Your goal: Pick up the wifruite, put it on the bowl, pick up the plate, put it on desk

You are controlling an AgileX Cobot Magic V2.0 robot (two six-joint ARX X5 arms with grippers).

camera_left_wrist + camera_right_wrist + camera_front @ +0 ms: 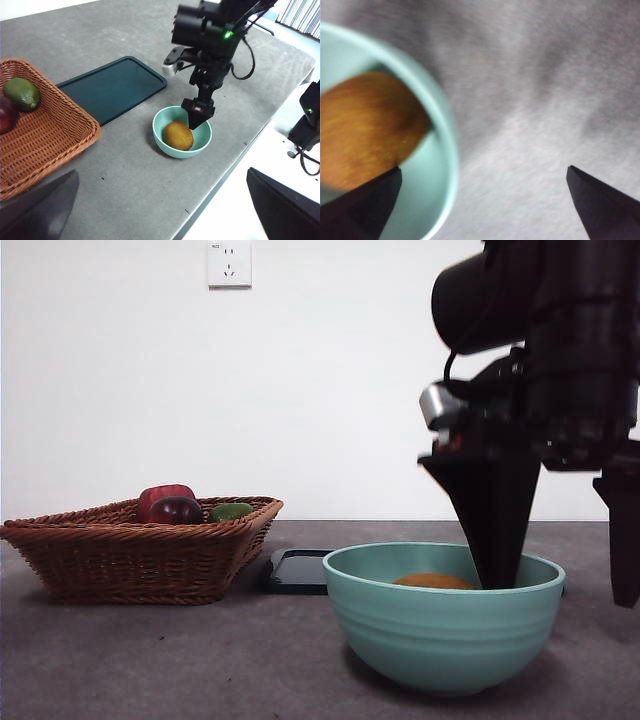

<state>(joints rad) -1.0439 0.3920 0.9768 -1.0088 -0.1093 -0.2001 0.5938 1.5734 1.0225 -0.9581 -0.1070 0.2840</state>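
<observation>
Right gripper [555, 585] hanging open, one jaw inside mint-green bowl [443, 618] beside wifruite [178, 135], other outside. You're risking snagging rim, tipping bowl. Left gripper [160, 210] waiting open.

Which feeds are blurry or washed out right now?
Right wrist view: smeared throughout, the bowl and wifruite soft-edged. Front view: sharp, but the right tool is a dark silhouette against the bright wall. Left wrist view: crisp, overexposed beyond the desk edge.
</observation>
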